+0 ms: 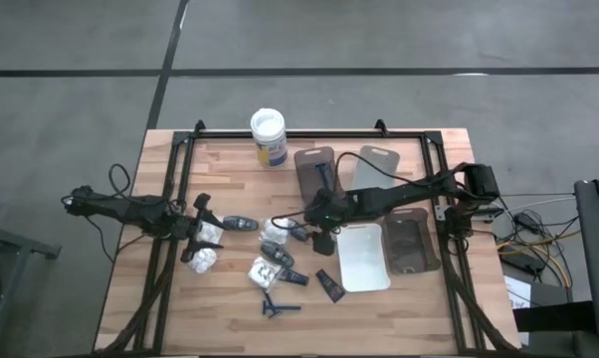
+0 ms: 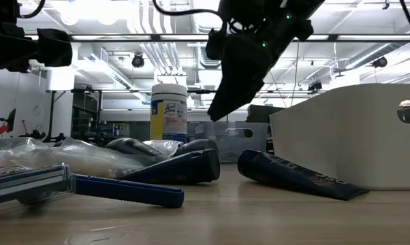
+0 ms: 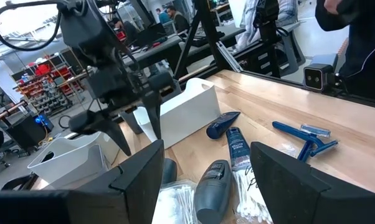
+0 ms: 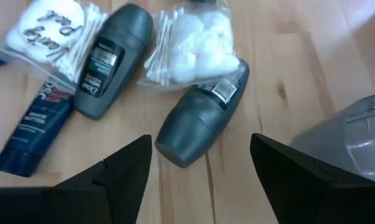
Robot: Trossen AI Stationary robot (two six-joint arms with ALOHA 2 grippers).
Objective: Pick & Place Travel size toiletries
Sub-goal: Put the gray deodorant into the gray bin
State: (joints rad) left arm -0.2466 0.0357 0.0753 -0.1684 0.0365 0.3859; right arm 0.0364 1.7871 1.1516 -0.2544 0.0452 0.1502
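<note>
The toiletries lie in a loose cluster on the wooden table: dark grey oval bottles, white packets, a black tube and a blue razor. My right gripper is open and hovers above the cluster, its fingers on either side of a dark grey bottle lying flat. It also shows in the high view. My left gripper is open at the cluster's left end, with a grey bottle and swab packets ahead between its fingers.
A white tray and a grey tray lie right of the cluster, and two more grey trays lie behind it. A white-lidded tub stands at the far edge. A person stands beyond the table in the left wrist view.
</note>
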